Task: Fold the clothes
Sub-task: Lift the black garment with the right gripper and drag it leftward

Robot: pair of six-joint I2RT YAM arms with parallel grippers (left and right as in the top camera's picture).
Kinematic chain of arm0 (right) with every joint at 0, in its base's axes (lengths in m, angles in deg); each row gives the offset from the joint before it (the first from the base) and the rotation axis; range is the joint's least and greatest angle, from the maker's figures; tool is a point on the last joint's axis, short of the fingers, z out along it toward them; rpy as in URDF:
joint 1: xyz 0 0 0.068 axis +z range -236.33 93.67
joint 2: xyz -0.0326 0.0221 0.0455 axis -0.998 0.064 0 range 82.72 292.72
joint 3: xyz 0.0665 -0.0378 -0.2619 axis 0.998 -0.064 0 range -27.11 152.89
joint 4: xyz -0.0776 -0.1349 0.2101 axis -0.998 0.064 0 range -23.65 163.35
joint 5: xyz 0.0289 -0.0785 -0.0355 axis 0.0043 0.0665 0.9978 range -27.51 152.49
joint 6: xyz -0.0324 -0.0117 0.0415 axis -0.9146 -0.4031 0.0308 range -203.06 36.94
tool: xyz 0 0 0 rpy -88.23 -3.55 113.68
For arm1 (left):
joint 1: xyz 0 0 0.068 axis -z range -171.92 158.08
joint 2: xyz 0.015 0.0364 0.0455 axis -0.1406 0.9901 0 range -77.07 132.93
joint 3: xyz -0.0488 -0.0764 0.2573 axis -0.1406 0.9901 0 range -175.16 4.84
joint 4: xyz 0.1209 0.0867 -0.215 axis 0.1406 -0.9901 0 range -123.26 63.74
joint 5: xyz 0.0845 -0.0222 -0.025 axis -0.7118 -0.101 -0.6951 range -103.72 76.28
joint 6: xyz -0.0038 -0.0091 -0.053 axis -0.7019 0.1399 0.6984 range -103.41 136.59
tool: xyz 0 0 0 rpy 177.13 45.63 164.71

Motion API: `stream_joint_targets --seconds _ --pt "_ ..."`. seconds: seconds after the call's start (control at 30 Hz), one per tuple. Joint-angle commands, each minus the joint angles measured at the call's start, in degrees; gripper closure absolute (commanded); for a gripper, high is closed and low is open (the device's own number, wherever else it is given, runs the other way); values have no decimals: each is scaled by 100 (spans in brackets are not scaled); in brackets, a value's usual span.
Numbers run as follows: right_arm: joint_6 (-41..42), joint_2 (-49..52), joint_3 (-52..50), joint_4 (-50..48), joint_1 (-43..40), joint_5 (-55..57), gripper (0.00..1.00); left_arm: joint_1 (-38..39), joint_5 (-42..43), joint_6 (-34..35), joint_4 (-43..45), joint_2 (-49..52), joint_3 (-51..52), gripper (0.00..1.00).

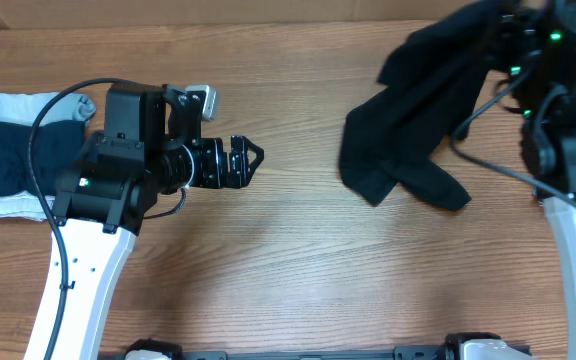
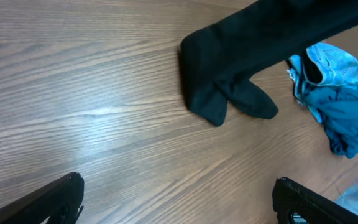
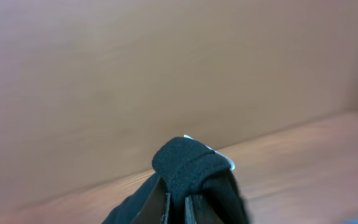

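a wooden table (image 1: pixel 288 270) lies under two robot arms. the black garment (image 1: pixel 418 110) hangs bunched at the far right, its top fold pinched between the closed fingers of the right gripper (image 3: pixel 178 200) and its lower end trailing on the wood. at the far left, a folded navy garment (image 1: pixel 3 155) lies on a pale cloth (image 1: pixel 8 207). a bright blue garment (image 2: pixel 344 118) sits crumpled near the black one. the left gripper (image 1: pixel 251 160) hovers mid-table, fingers spread wide, holding nothing.

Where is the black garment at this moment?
In the overhead view the black garment hangs from the right gripper at the upper right, with its lower end on the table.
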Motion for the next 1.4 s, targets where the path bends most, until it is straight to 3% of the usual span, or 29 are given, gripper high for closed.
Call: stream_joint_targets --seconds 0.0,0.17,0.3,0.5,0.77,0.9,0.93,1.07,1.13,1.23,1.37 --pt "33 -293 461 -103 -763 769 96 11 173 -262 -105 -48 -122 0" --pt "92 -293 1091 144 -1202 284 96 11 175 -262 -85 -48 -122 0" --pt "1008 -103 1091 807 -935 -39 96 11 234 -260 -120 -48 -122 0" --pt "1558 619 1091 1882 369 -1261 96 11 234 -260 -103 -48 -122 0" --pt "1873 1746 1088 2061 2474 -1325 96 11 229 -461 -125 -131 -660 0" --pt "1801 2116 1088 2024 2916 -994 57 11 229 -474 -210 -168 -946 0" --pt "1797 2096 1091 2020 2909 -634 39 11 229 -474 -273 -168 -960 0" --pt "1191 1882 1091 2184 2465 -428 19 11 208 -608 -599 -168 -960 0" --pt "1154 1821 1091 2667 1853 -422 8 11 210 -605 -634 -166 -957 0" --pt "1158 1917 1084 3429 920 -776 6 11 210 -605 -634 -153 -957 0" --pt "1209 2135 643 4013 -195 -1497 11 11 24 -605 -562 -76 -957 0"
